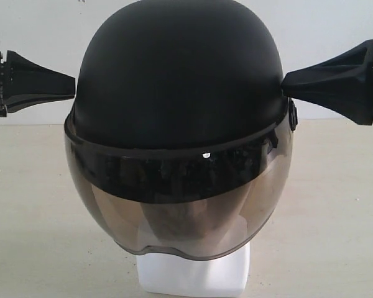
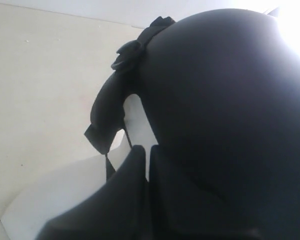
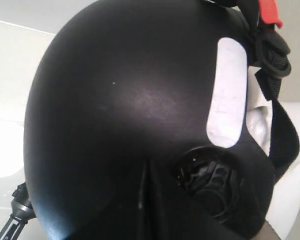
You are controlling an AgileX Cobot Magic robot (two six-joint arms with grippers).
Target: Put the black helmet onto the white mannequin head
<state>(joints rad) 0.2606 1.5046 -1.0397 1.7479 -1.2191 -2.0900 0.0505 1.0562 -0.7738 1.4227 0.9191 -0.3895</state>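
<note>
A pale beige flat table top lies under everything, with a light wall behind it. On it, in the middle of the exterior view, the matte black rounded helmet sits over the smooth white mannequin head. The shell covers the crown completely, and only the short blocky neck base shows below. The smoky brown transparent visor of the helmet hangs down in front of the face, which shows only dimly through it. The lower rim of the visor reaches just above the neck base.

The left black tapered gripper comes in level from the left, and its tip meets the side of the shell. In the left wrist view its two fingers lie together with only a thin slit between them and nothing clamped there. The right black tapered gripper comes from the other side in the same way. Its tip meets the shell just above the round visor pivot, and its fingers too are together on nothing.

In the right wrist view a black woven chin strap hangs beside the white head. A white oblong sticker lies on the shell, and a small red tab is at the top of the strap.
</note>
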